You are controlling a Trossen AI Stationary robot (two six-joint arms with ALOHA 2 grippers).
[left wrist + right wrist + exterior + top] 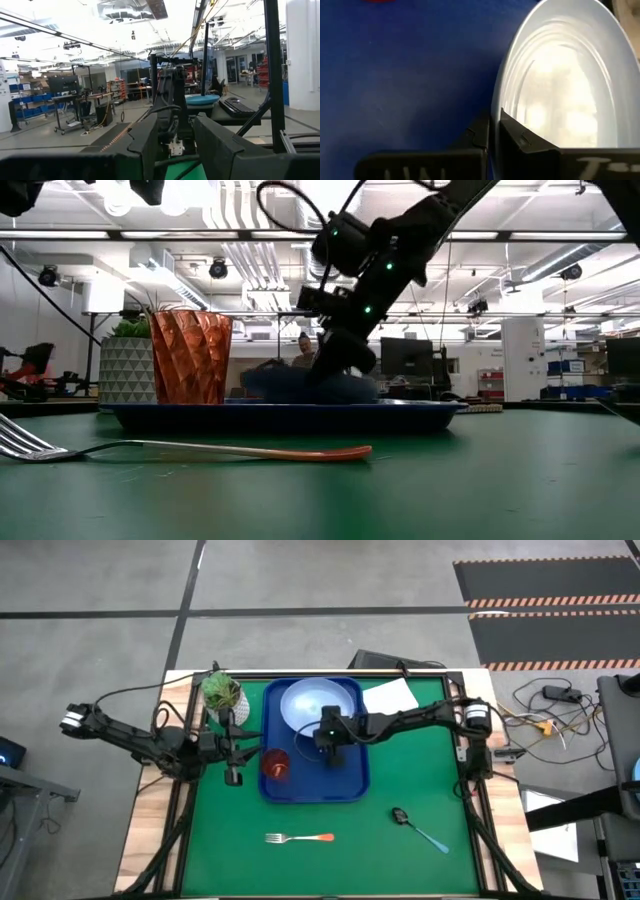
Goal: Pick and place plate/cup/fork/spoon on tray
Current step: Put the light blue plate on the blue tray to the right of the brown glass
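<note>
- High view: your right gripper [328,741] pinches the near rim of the plate [305,702] on the tray [350,780]. Release only once the plate lies flat.
- Low view: the cup [190,357] stands in the tray; the fork [200,448] lies on the mat.
- Left wrist view: left fingers [145,142] spread, empty.
- Right wrist view: fingers [517,137] clamp the plate's rim.

fork [200,450] lies on green table [480,480] in foreground, tines at left edge, orange-pink handle pointing right. behind it, blue tray [290,416] spans middle. red-brown ribbed cup [190,357] stands upright on tray's left part. white patterned pot with green plant [127,365] just behind cup. dark arm with green lights comes down from above; right gripper [335,385] low over tray at plate [300,387]. workshop room behind.
</note>
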